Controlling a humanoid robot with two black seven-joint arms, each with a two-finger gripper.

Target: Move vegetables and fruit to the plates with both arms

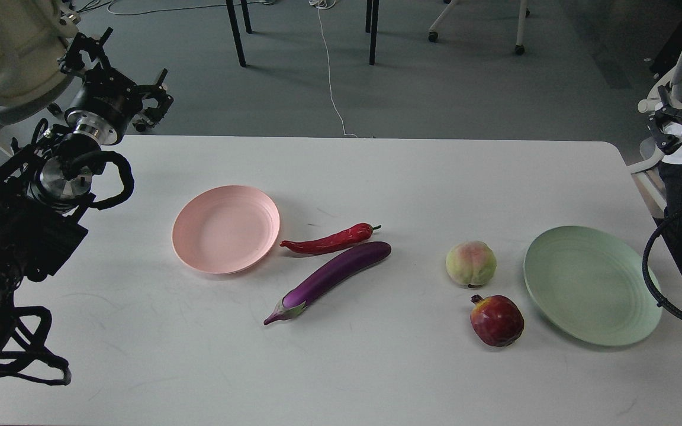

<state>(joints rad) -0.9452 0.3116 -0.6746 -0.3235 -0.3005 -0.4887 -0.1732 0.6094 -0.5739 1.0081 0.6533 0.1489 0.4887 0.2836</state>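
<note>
White tabletop (376,367): chili (329,241) and eggplant (332,278) are laid beside the pink plate (225,228), peach (470,264) and pomegranate (496,320) beside the green plate (589,284), seemingly one pairing per arm. Nothing is held; the left gripper (121,77) is spread wide past the far-left corner, while the right gripper's (669,127) opening cannot be told.

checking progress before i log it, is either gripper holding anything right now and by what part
Nothing is held. The eggplant, chili pepper, peach and pomegranate all lie on the table, away from both grippers.

A white rounded-corner rectangular tabletop (376,367) fills the foreground. Beyond its far edge: grey carpet floor (465,89), thin white cable (330,77), black table legs (235,32).
</note>
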